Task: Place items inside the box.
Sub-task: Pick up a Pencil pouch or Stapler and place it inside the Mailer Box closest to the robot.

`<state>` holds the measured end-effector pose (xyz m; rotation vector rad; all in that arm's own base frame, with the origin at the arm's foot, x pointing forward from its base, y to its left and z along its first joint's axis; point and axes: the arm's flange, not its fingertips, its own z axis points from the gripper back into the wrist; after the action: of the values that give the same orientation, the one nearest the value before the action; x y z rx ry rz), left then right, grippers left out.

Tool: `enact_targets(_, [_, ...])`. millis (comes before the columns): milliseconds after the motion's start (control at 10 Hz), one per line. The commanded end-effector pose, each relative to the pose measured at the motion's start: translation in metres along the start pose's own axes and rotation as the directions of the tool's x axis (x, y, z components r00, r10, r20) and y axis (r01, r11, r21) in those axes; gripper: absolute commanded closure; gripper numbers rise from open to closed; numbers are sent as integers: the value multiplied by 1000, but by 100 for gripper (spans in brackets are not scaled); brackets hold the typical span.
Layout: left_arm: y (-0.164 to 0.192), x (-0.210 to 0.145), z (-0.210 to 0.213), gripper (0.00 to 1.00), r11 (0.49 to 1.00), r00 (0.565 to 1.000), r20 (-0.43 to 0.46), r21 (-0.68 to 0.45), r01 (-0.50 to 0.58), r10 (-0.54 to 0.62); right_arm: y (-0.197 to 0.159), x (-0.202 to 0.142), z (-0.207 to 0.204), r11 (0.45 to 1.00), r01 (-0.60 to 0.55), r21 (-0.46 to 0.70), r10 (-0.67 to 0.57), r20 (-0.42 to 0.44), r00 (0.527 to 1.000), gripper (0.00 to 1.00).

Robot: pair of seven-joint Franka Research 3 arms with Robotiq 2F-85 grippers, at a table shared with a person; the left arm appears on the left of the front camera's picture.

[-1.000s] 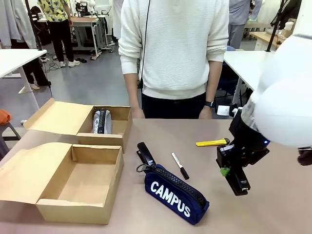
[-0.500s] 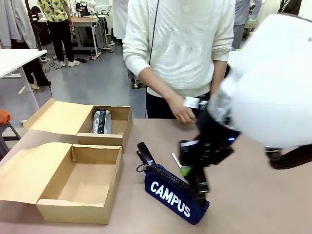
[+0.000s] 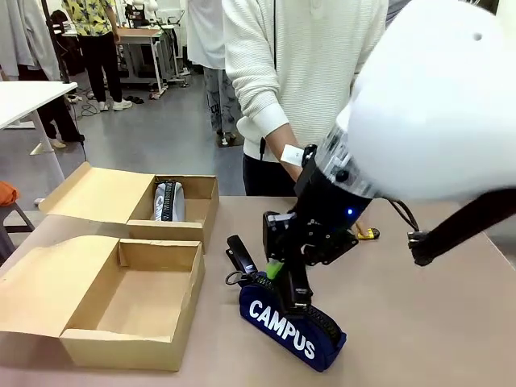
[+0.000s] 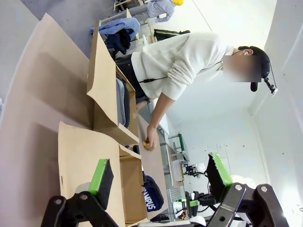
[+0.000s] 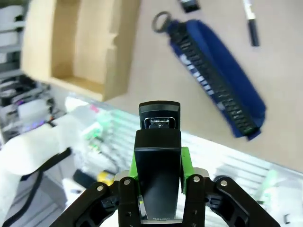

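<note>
Your right gripper (image 5: pixel 159 163) is clamped on 1 black stapler (image 5: pixel 159 123) and hangs high up in front of the navy CAMPUS pencil case (image 3: pixel 290 322), to the right of the open box (image 3: pixel 129 352). Your left gripper (image 4: pixel 158 177) has its jaws apart with nothing between them. A 2nd stapler (image 3: pixel 239 256) seems to touch the case's zip end.

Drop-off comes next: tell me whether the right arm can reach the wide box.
Probably yes: the right gripper, shut on a stapler, hangs high up in front of the pencil case, and the box beside it has its flap open.
</note>
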<state>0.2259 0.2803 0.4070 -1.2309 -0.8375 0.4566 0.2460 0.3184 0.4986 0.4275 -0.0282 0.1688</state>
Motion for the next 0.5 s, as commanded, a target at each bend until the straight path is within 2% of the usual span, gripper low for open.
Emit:
enact_targets(0, [-2, -3, -2, 0, 1000, 1000, 15, -19, 19, -19, 48, -29, -22, 986, 45, 162, -38, -44, 998, 63])
enact_targets(200, [-2, -3, -2, 0, 1000, 1000, 15, -19, 19, -19, 99, -34, -73, 997, 82, 13, -83, 129, 988, 63])
enact_targets(400, [-2, -3, -2, 0, 1000, 1000, 15, -19, 19, -19, 134, -23, -110, 996, 84, -6, -82, 191, 978, 63])
